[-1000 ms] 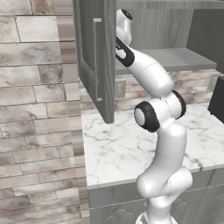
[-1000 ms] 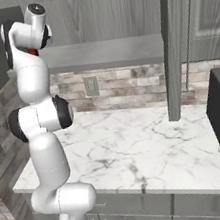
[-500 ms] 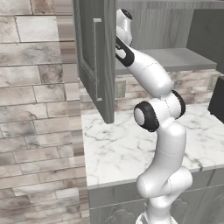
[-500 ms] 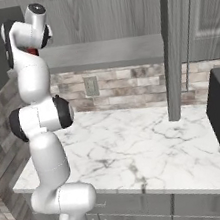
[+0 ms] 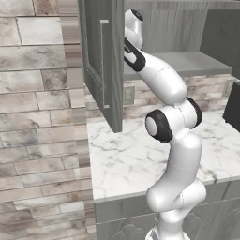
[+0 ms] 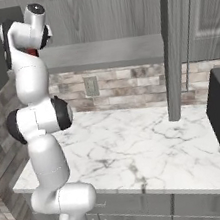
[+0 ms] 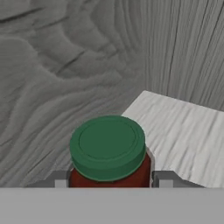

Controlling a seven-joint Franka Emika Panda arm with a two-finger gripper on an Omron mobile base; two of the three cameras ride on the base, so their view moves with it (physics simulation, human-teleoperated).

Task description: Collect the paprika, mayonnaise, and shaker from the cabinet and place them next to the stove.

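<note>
Inside the cabinet [image 5: 101, 70], whose door hangs open at the left above the marble counter [image 5: 126, 159], the arm reaches up to the grey shelf [image 6: 102, 52]. In the hand view, the paprika [image 7: 109, 153], dark red under a green cap, sits between the gripper [image 7: 109, 180] fingers [image 7: 164, 178], which press both its sides.
</note>
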